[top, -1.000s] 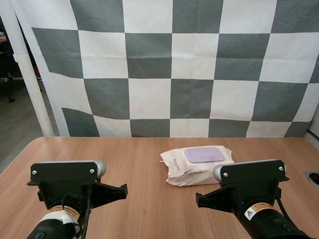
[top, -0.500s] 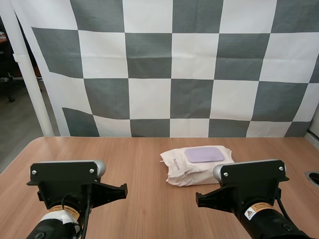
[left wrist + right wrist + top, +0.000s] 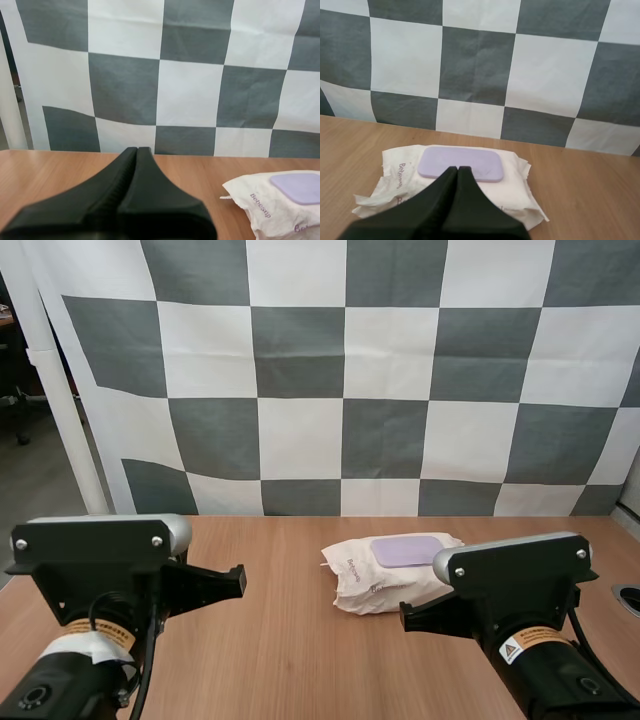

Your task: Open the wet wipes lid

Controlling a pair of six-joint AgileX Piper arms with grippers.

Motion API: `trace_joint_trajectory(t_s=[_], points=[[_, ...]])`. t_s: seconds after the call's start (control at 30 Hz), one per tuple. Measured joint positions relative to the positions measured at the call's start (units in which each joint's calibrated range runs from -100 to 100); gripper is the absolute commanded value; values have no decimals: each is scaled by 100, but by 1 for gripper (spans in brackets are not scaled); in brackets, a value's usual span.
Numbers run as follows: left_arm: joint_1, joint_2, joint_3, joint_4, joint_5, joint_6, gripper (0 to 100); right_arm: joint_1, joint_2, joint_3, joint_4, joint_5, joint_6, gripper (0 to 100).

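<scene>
A white pack of wet wipes (image 3: pixel 385 575) lies flat on the wooden table (image 3: pixel 290 640), its lilac lid (image 3: pixel 405 551) closed on top. In the right wrist view the pack of wet wipes (image 3: pixel 510 192) sits just beyond my right gripper (image 3: pixel 457 170), whose fingers lie together as one dark wedge pointing at the lilac lid (image 3: pixel 460 163). My left gripper (image 3: pixel 137 150) is shut on nothing too, held over bare table to the left of the pack of wet wipes (image 3: pixel 277 202). Both arms' wrist housings stand near the front of the high view.
A white pole (image 3: pixel 60 410) stands at the table's back left corner. A dark round hole (image 3: pixel 628 597) sits in the table near its right edge. Bare wood stretches left of and in front of the pack.
Both arms have risen. The right wrist housing now covers the pack's right end. The pack has not moved.
</scene>
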State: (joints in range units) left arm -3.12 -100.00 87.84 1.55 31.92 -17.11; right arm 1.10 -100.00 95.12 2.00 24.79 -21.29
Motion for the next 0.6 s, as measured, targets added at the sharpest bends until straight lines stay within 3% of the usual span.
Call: trace_joint_trajectory(t_s=[0.2, 0.43, 0.6], points=[[0, 0, -672, -59, 484, 0, 0, 0, 0, -861, -231, 734, 0, 0], [0, 0, -1565, -387, 1934, 27, 0, 0, 0, -2252, -287, 2807, 0, 0], [0, 0, -1844, -207, 2102, 593, 0, 0, 0, -3056, -310, 3780, -345, 0]])
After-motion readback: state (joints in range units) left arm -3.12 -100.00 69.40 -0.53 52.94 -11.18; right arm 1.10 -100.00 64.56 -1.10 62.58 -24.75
